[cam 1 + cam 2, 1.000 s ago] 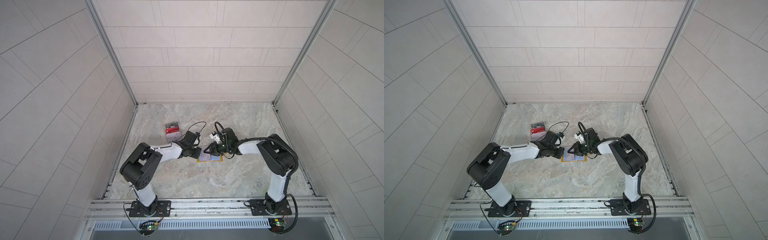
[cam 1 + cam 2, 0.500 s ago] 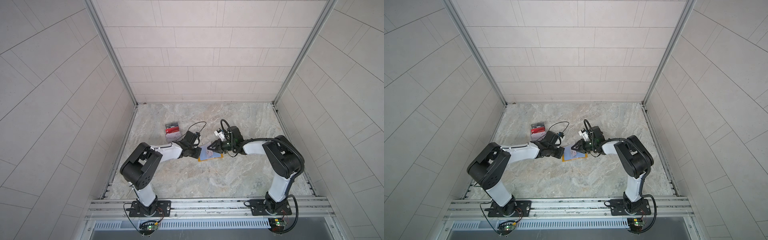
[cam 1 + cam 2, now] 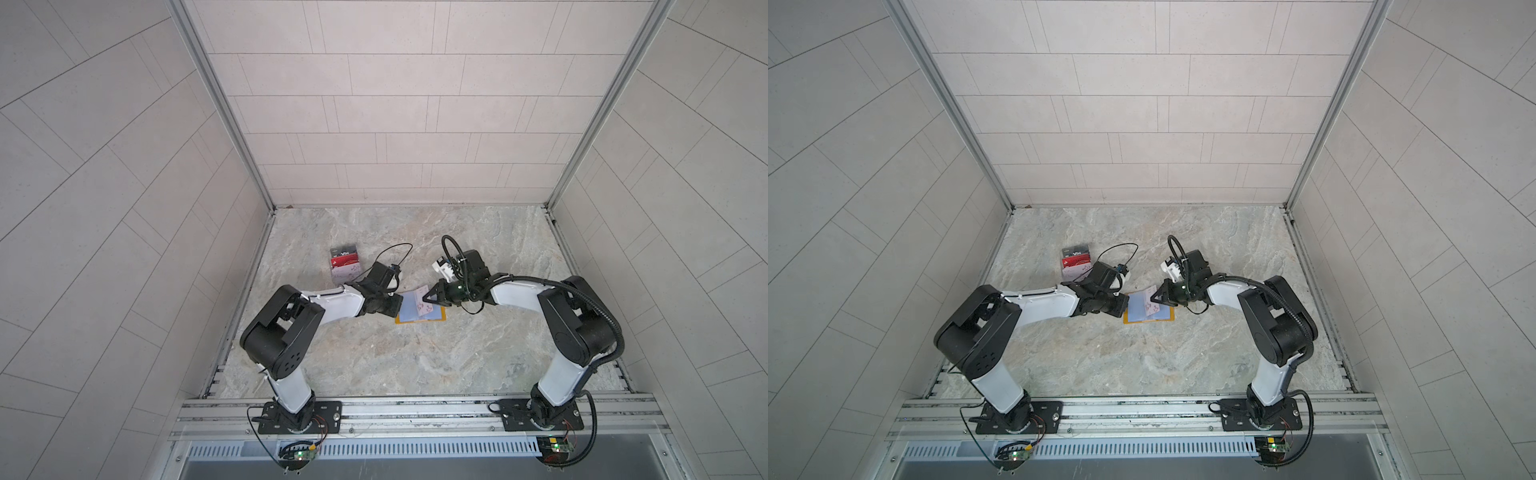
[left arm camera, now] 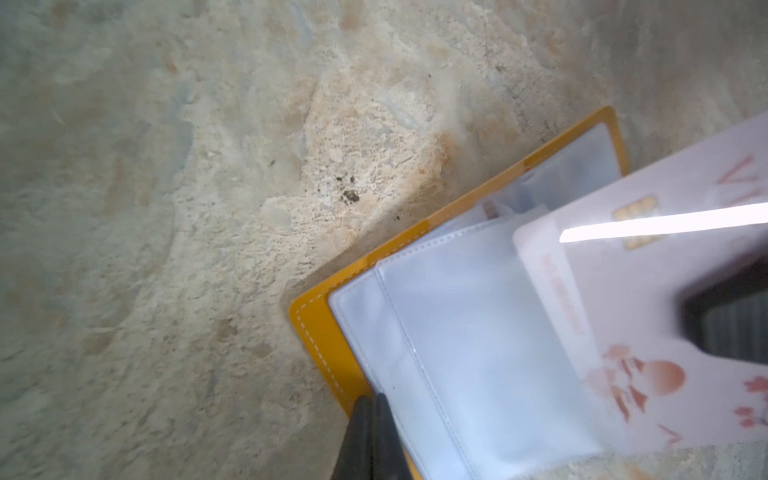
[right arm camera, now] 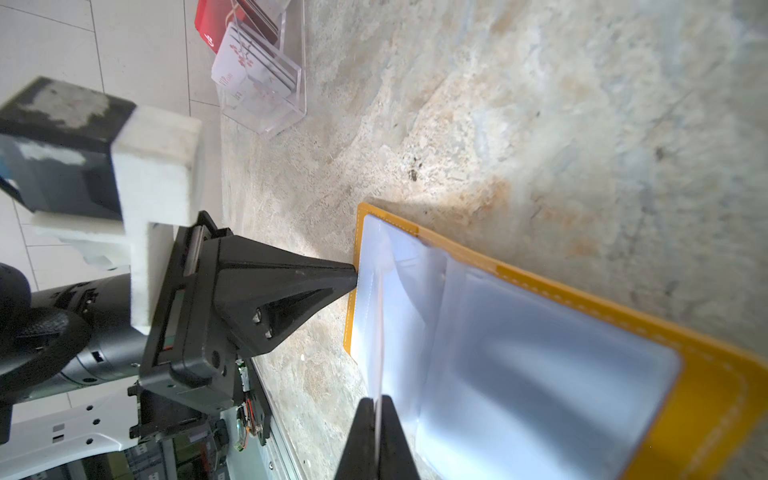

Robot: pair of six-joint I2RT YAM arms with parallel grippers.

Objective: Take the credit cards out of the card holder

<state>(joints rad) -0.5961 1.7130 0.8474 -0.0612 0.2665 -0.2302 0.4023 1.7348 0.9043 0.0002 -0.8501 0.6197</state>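
Right wrist view shows the right gripper (image 5: 376, 409) clenched on a white card (image 5: 379, 332), seen edge-on as a thin pale line running away from the fingertips. Left wrist view shows that card (image 4: 648, 307) face-on. It carries a gold chip and faint red marks, and it is tilted up over the holder (image 4: 320, 332). One end looks veiled by a clear sleeve (image 4: 478, 332) and the rest stands clear of it. The holder lies open and flat on the table (image 3: 415, 365), about midway between the two arms in both top views, yellow cover down and bluish sleeves up. The left gripper (image 4: 372, 409) is also clenched, its tips set against the holder's left edge where cover and sleeve meet. I cannot tell whether it pinches anything there or merely presses. From the right wrist view its black wedge (image 5: 351, 282) touches that same edge. Far left of the holder and well apart from it is a clear stand (image 5: 291, 104). A grey card (image 3: 343, 252) is at the back of the stand, a red card (image 3: 345, 261) sits in front of that, and a pale card (image 5: 237, 70) is nearest.
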